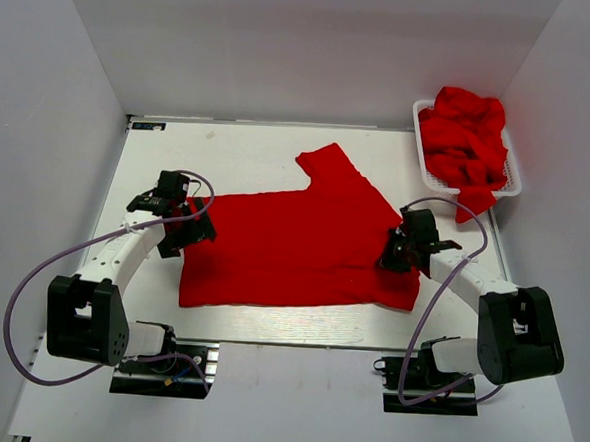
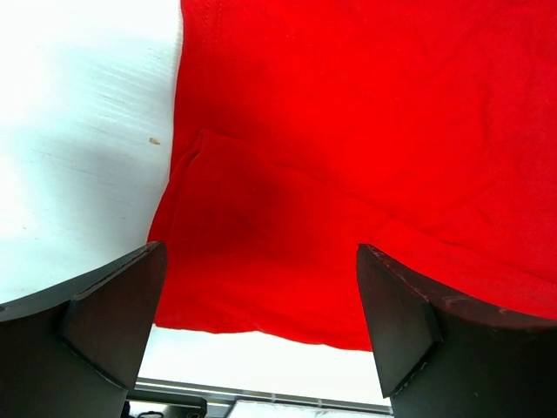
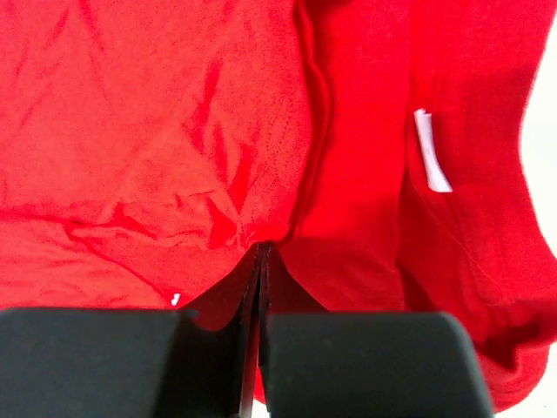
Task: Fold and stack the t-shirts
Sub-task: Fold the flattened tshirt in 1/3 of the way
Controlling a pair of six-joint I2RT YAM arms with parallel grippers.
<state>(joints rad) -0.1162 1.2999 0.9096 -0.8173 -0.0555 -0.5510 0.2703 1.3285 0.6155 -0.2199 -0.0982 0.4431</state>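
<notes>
Two grippers of mine sit at opposite ends of one red t-shirt, which lies spread and partly folded across the middle of the white table. My left gripper hangs over the shirt's left edge with its jaws wide apart, holding nothing. Below the gap I see a doubled layer of cloth. My right gripper is at the shirt's right end, jaws pressed together on a pinch of red fabric, with creases running out from the pinch. A small white label shows close by. More red shirts are heaped in a white basket at the far right corner, one of them drooping over the rim.

I judge several risks from here. The right pinch looks thin, so a quick pull could slip it free. If only the right side lifts, the shirt may drag and skew. My left jaws could close on one layer instead of both, and the fold would then open up.
</notes>
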